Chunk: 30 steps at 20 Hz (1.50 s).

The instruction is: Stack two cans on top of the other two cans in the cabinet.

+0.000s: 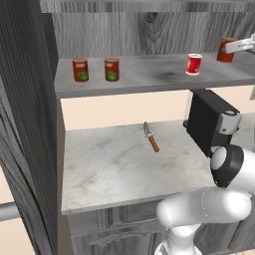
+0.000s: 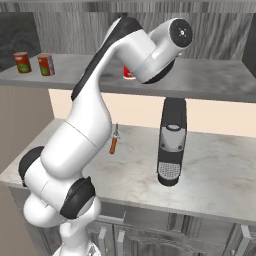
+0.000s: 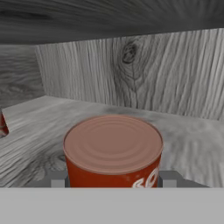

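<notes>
A dark red cylindrical can (image 3: 113,151) is being held between the fingers of the end effector (image 1: 230,48), which is closed on its sides just above the grey shelf board (image 1: 149,74) of the large grey wood-grain cabinet (image 1: 30,124), near the shelf's right end. A red can with a white lower band (image 1: 193,64) is standing on the shelf just left of it (close to the front edge). Two red cans with green label patches (image 1: 80,69) (image 1: 111,69) are standing side by side, apart, toward the shelf's left end. On the pale marble worktop (image 1: 114,164) below, an orange-handled knife (image 1: 151,137) is lying near the back edge, and a black coffee machine (image 2: 171,141) is standing toward the right.
</notes>
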Motion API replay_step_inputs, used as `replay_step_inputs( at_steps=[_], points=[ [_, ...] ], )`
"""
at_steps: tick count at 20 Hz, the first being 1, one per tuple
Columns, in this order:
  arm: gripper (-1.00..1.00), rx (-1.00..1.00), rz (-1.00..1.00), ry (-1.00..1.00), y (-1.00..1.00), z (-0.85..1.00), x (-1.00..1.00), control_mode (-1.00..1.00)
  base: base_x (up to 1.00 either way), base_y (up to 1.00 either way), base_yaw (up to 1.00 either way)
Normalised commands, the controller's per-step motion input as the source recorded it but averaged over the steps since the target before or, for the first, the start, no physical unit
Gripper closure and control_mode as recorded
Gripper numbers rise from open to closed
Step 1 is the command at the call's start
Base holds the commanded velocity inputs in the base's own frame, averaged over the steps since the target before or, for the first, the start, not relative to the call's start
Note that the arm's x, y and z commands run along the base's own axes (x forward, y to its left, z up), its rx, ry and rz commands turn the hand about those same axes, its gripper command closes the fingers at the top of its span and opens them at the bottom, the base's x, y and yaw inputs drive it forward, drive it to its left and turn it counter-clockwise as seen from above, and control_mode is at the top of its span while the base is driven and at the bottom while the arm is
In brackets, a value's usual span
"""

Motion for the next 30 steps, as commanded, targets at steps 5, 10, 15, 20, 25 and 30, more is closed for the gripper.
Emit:
replay_step_inputs(
  at_steps=[5, 10, 15, 20, 25, 30],
  points=[
    [1.00, 0.00, 0.00, 0.00, 0.17, 0.00, 0.00, -1.00, 0.00, 0.00, 0.00],
    [1.00, 0.00, 0.00, 0.00, 0.24, 0.00, 0.00, -1.00, 0.00, 0.00, 0.00],
    [1.00, 0.00, 0.00, 0.00, 0.18, 0.00, 0.04, -1.00, 0.00, 0.00, 0.00],
    [1.00, 0.00, 0.00, 0.01, 0.10, 0.00, 0.13, -1.00, 0.00, 0.00, 0.00],
    [1.00, 0.00, 0.00, 0.01, 0.05, 0.00, 0.19, -1.00, 0.00, 0.00, 0.00],
    [1.00, 0.00, 0.00, 0.00, 0.02, 0.00, 0.15, -1.00, 0.00, 0.00, 0.00]
  ],
)
